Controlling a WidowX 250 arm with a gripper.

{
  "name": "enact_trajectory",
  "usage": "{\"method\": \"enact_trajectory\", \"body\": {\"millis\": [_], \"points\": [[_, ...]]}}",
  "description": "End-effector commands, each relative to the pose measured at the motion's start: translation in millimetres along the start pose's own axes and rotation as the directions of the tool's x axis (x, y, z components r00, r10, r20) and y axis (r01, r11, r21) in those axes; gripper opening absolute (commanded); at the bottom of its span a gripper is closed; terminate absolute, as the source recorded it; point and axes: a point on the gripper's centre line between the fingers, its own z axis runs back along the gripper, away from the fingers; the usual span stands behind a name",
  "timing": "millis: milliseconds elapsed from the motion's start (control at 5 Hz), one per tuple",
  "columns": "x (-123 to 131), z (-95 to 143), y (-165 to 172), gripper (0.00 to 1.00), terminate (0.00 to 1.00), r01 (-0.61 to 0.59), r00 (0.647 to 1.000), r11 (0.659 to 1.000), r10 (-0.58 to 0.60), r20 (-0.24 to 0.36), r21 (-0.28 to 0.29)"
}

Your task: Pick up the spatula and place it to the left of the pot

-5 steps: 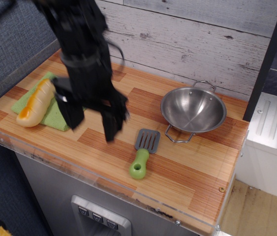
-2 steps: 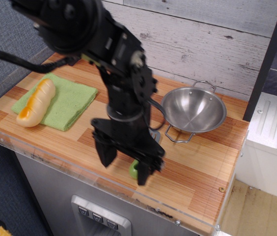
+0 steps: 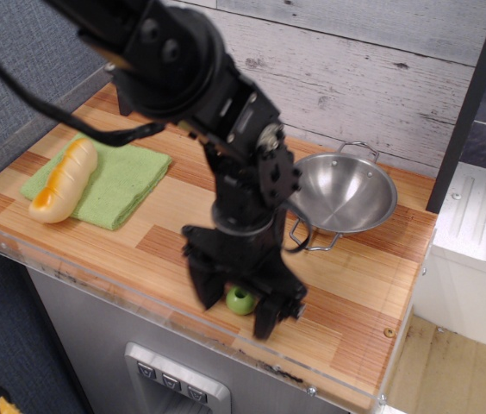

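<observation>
Only the lime-green handle end of the spatula shows, near the counter's front edge; its grey blade is hidden behind my arm. My black gripper hangs open over it, one finger on each side of the handle end, apart from it as far as I can tell. The shiny steel pot with wire loop handles stands to the right and behind, close to my arm.
A yellow-orange bread loaf lies on a green cloth at the left of the wooden counter. A grey plank wall runs behind. A clear plastic lip edges the counter's front.
My arm has swung from the left of the counter, over the cloth, to the right and down over the spatula. It now covers the blade. The spatula and pot have not moved.
</observation>
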Motion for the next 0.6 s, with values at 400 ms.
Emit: {"method": "enact_trajectory", "body": {"millis": [400], "points": [[13.5,54.1,49.2,0.00,0.00,-0.031,0.994,0.999,0.035,0.100,-0.037]]}}
